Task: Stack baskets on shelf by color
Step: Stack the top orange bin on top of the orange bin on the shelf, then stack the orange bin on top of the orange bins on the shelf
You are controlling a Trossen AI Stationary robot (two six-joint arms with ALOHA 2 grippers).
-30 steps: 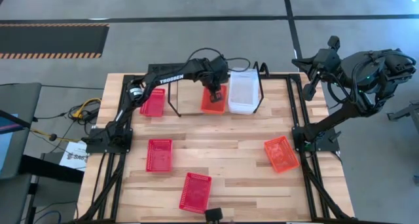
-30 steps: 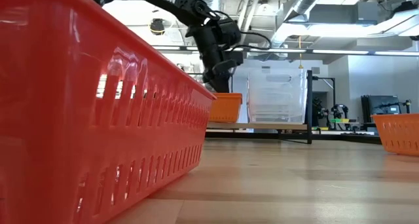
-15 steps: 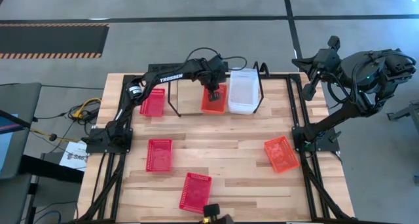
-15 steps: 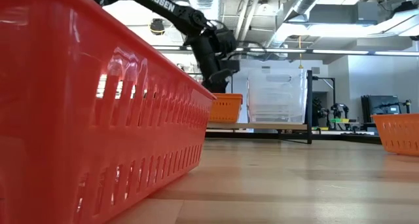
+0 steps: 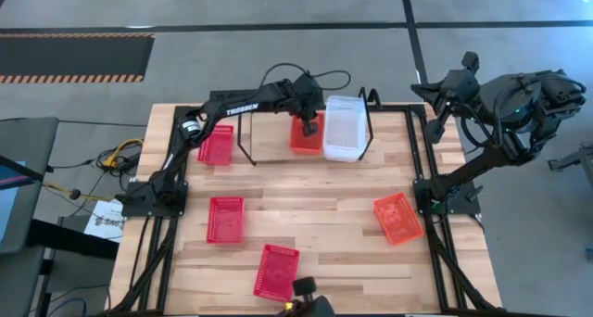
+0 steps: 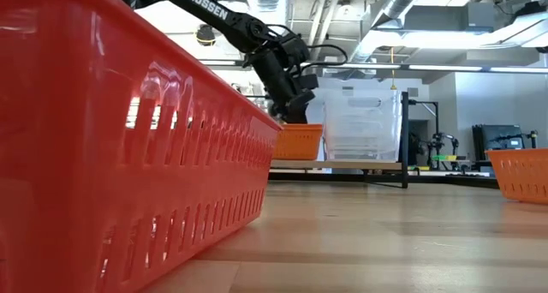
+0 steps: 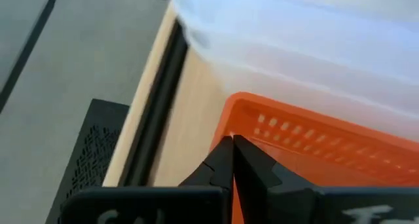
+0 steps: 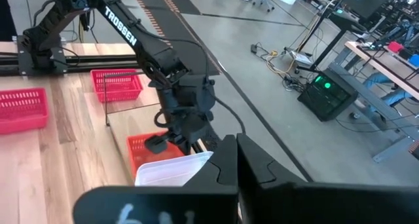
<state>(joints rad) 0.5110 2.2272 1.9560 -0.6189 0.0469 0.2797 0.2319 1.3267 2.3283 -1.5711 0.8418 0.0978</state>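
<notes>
An orange basket [image 5: 301, 146] [image 6: 301, 143] lies on the black rod shelf [image 5: 369, 118], beside a stack of clear baskets [image 5: 343, 132] [image 7: 294, 40]. A red basket [image 5: 217, 144] lies on the table just left of the shelf. My left gripper [image 5: 309, 127] [image 7: 232, 142] is shut and dips into the orange basket's far end. My right gripper [image 5: 431, 95] [image 8: 236, 142] is shut and hangs high over the table's right far corner, holding nothing. My left gripper reaches slanting down from the near left with its fingers shut. Its fingertips [image 7: 226, 152] stand inside the orange basket at the far corner [image 7: 226, 109]. Whether they press the wall or the floor, I cannot tell. The basket lies flat on the shelf.
Two red baskets [image 5: 225, 217] [image 5: 276, 271] lie on the table's near left; the nearer one fills the low view's foreground [image 6: 128, 156]. Another orange basket [image 5: 398, 217] [image 6: 518, 173] lies at the right. Bare wood stretches across the table's middle.
My left gripper has gone toward the table's far edge and tipped more steeply down, staying shut. The orange basket has slid along the shelf toward the far edge and now lies alongside the clear baskets.
</notes>
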